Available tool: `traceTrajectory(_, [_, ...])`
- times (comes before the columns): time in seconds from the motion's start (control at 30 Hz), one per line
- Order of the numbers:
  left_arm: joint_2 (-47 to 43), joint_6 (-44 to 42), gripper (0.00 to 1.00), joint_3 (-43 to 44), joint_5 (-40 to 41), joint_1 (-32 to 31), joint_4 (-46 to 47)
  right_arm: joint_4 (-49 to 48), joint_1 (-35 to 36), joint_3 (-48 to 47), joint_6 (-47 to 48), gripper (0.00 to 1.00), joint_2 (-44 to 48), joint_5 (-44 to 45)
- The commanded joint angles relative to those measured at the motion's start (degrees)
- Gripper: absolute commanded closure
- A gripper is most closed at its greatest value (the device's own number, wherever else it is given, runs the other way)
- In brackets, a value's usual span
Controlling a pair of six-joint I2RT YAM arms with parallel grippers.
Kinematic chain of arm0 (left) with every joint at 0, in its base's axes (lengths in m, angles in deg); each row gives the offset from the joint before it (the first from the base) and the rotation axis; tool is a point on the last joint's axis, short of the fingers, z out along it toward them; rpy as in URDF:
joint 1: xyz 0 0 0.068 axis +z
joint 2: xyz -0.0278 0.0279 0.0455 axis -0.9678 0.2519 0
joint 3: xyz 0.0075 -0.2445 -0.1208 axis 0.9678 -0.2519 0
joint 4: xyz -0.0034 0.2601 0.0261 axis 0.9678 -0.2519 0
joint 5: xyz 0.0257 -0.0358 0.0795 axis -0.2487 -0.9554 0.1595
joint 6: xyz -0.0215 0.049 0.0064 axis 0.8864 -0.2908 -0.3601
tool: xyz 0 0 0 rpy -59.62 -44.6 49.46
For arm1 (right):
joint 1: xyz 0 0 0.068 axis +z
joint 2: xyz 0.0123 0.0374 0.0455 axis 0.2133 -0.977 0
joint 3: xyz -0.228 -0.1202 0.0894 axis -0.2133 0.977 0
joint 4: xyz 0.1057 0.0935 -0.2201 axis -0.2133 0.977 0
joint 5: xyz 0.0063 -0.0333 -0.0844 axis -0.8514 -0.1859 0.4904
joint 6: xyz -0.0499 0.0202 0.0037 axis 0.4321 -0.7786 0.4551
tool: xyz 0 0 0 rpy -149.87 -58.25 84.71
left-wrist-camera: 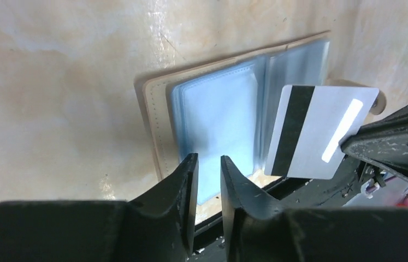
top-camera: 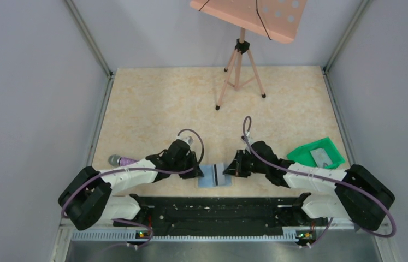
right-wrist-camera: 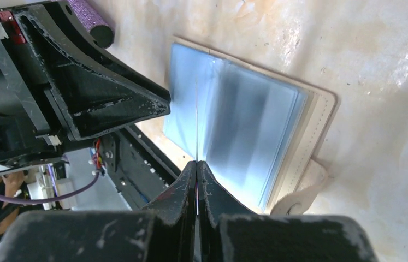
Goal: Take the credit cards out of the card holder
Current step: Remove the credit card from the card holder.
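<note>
The card holder [top-camera: 215, 178] lies open near the table's front edge, with light-blue panels [left-wrist-camera: 218, 117] and a beige rim; it also shows in the right wrist view [right-wrist-camera: 245, 125]. My right gripper [right-wrist-camera: 197, 162] is shut on a silver credit card with a black stripe [left-wrist-camera: 316, 131]. It holds the card above the holder's right panel, and the card appears edge-on in its own view [right-wrist-camera: 196, 120]. My left gripper [left-wrist-camera: 208, 161] hovers over the left panel, its jaws narrowly parted and empty. Another grey card [top-camera: 321, 157] lies in the green tray.
The green tray [top-camera: 302, 153] sits to the right of the holder. A purple microphone [top-camera: 120, 161] lies to the left by my left arm. A music stand on a tripod [top-camera: 240, 71] stands at the back. The black base rail [top-camera: 218, 210] runs just in front of the holder.
</note>
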Motion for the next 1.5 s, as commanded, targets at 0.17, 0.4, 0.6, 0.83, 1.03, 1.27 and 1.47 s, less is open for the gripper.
traceTrajectory(0.17, [-10.12,-12.13,0.53,9.04,5.76,-1.04,-3.53,7.47,-0.65,-3.92,-7.01,1.00,9.18,3.01])
traceTrajectory(0.4, [-20.15,-40.33,0.48,3.82,18.86,-16.66,13.45,9.22,-0.95,-5.80,-13.46,1.00,14.36,5.25])
traceTrajectory(0.6, [-23.08,-55.75,0.42,0.54,24.95,-24.20,17.38,11.79,-1.40,-7.64,-16.77,1.00,17.47,7.52])
traceTrajectory(0.83, [-22.14,-68.91,0.39,-3.05,28.42,-29.67,23.99,13.01,-1.62,-8.28,-18.85,1.00,19.53,8.02])
traceTrajectory(1.03, [-16.98,-79.93,0.37,-4.63,33.06,-33.99,31.41,12.99,-1.57,-8.27,-19.66,1.00,20.58,7.93])
traceTrajectory(1.27, [-10.82,-85.06,0.38,-4.42,36.50,-35.32,36.39,12.97,-1.66,-8.26,-20.17,1.00,20.90,7.64])
traceTrajectory(1.47, [-7.36,-87.44,0.45,-4.50,39.02,-35.91,40.38,12.25,-1.70,-7.69,-21.06,1.00,21.12,7.27])
